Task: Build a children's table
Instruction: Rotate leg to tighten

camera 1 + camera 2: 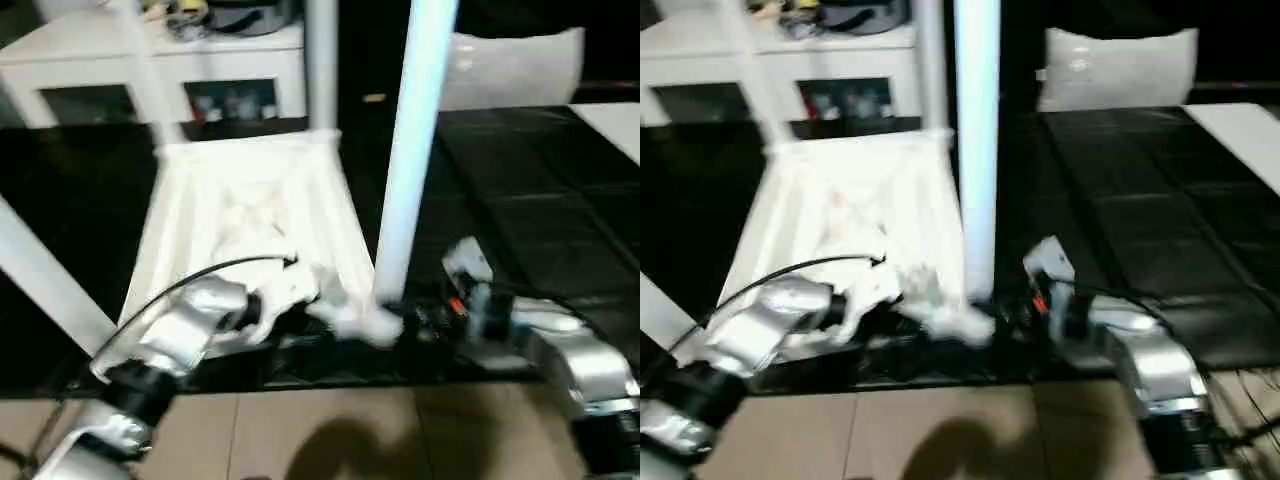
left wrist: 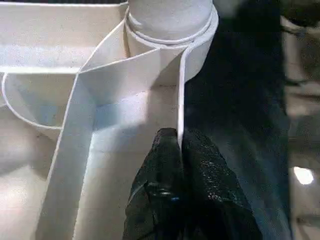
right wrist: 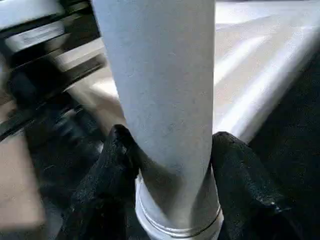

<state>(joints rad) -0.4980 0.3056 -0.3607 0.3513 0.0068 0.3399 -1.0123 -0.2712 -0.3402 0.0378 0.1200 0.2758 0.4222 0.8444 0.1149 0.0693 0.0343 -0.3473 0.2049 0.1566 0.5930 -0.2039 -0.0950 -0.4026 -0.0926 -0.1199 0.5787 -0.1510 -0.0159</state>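
The children's table lies upside down on a black mat, its ribbed underside (image 1: 250, 215) facing up. Its legs stand up from the corner sockets. The near right leg (image 1: 415, 150) sits in its socket, and my right gripper (image 3: 170, 137) is shut on its base, one black finger (image 3: 117, 150) pressed on each side. My left gripper (image 2: 179, 140) is shut on the thin rim wall (image 2: 181, 90) of the top, just short of that same corner socket (image 2: 170, 30). Another leg (image 1: 45, 275) slants out at the near left.
A white low cabinet (image 1: 90, 50) stands behind the table. A white cushion-like object (image 1: 515, 65) sits at the back right and a white panel (image 1: 615, 125) at the right edge. Tan floor tiles (image 1: 330, 430) run along the mat's near edge.
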